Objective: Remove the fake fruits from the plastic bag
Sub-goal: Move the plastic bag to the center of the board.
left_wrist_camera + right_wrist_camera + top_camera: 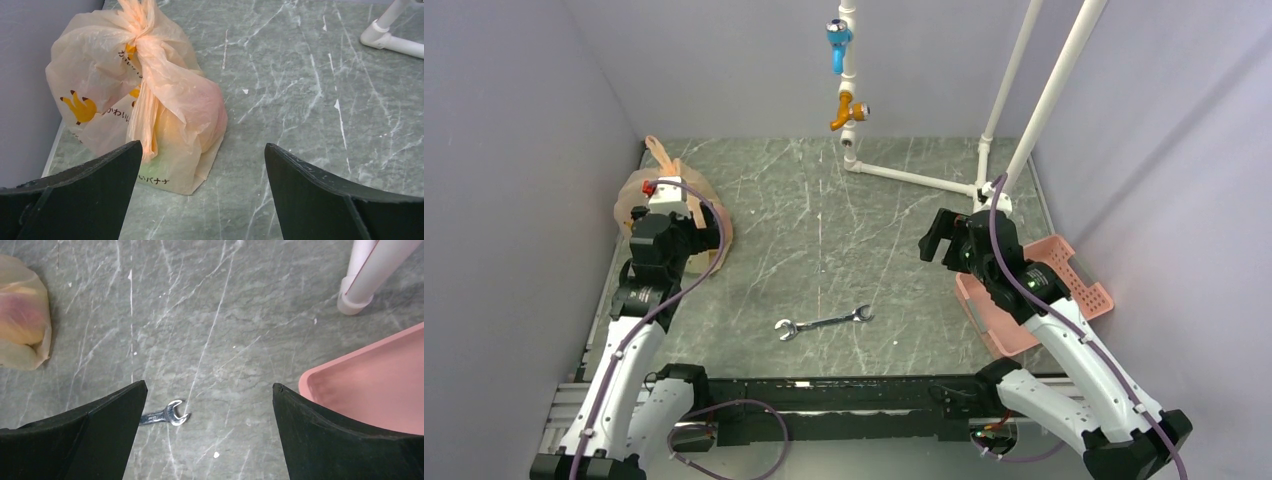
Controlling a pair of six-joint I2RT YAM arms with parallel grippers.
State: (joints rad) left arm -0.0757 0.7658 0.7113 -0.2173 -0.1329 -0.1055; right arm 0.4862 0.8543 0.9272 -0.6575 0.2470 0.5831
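- The plastic bag [135, 95] lies on the counter [824, 220] well to the left of the wrench [824, 322] and farther back, close to the side wall. Its handles are twisted into a knot on top.
- The fake fruits [202, 107] show only as pink, yellow and green patches through the film. We judge none is out yet.
- The left pincer [202, 150] hangs left of the wrench, just on the near side of the bag, fingers wide apart and holding nothing.
- The right pincer [209, 387] hovers right of the wrench and a little beyond it, fingers likewise spread and empty.
- The pink basket [1079, 280] sits farthest right of the wrench, partly under the right arm.
- Risks as we see them:
  - The knot seals the mouth, so tugging the thin film may tear it or drag the whole bag.
  - The wall beside the bag leaves a finger little room.
  - Glossy round fruits, once freed, may roll across the counter.
  - Pinching through the film may make a fruit squirt aside.
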